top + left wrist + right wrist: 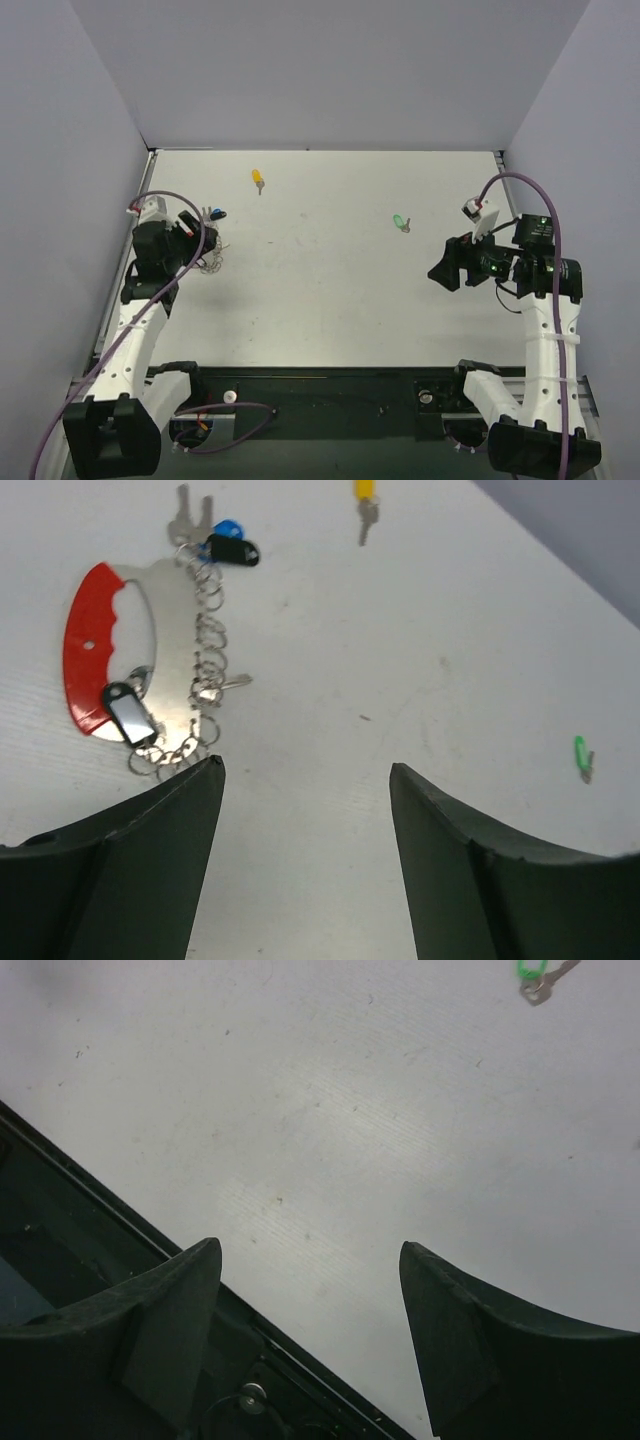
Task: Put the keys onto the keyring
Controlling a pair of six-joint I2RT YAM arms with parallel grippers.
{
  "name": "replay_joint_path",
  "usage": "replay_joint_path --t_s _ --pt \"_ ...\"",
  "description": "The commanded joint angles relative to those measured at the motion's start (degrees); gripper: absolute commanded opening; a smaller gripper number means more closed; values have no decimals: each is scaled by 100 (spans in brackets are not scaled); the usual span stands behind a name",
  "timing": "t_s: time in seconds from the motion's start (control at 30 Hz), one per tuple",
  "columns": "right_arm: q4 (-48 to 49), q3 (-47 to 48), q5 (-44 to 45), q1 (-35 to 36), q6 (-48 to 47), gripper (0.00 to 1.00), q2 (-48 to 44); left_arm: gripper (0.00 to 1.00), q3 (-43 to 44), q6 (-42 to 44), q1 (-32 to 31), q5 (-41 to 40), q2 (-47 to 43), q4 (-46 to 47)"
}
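Observation:
The keyring [205, 650] lies on the white table as a chain of silvery wire rings beside a red-and-silver tag [95, 655]; a small black label holder [128, 715] hangs from it. A black-headed key [235, 551] and a blue-headed one [228, 528] lie at the chain's far end, touching it. The yellow key [257, 179] and the green key [401, 222] lie apart on the table. My left gripper [305, 765] stands open above the keyring [210, 262], nothing between its fingers. My right gripper [310, 1248] is open and empty, over the right part of the table.
The green key [535, 972] shows at the top of the right wrist view. A dark rail [90, 1260] runs along the table's near edge. Grey walls close in the left, back and right sides.

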Motion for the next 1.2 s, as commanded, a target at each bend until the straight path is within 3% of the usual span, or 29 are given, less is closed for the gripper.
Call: replay_joint_path --t_s 0.0,0.1,0.13,0.27,0.37,0.53,1.0,1.17 --pt "-334 735 626 -57 -17 68 -48 78 1122 324 -15 1112 -496 -344" --pt "-290 1095 829 -153 300 73 5 80 1659 386 -15 1708 -646 -590" --pt "-73 1122 882 -171 684 80 -30 81 1896 429 -15 1815 -698 -635" --pt "789 1149 1988 -215 2554 81 -197 82 2547 640 -146 2132 -751 -1091" --pt "1054 1114 2866 -250 3262 86 -311 82 2715 815 -470 2141 -796 -1215" --pt "1081 1175 2895 -294 3386 91 -373 83 2768 1132 -762 1825 -997 -1513" --pt "1415 1000 2570 -408 3676 93 -364 87 2258 1291 -929 1649 -1332 -1470" --pt "1590 798 2500 -470 3702 93 -478 95 2145 1440 -1096 1508 -1270 -1365"
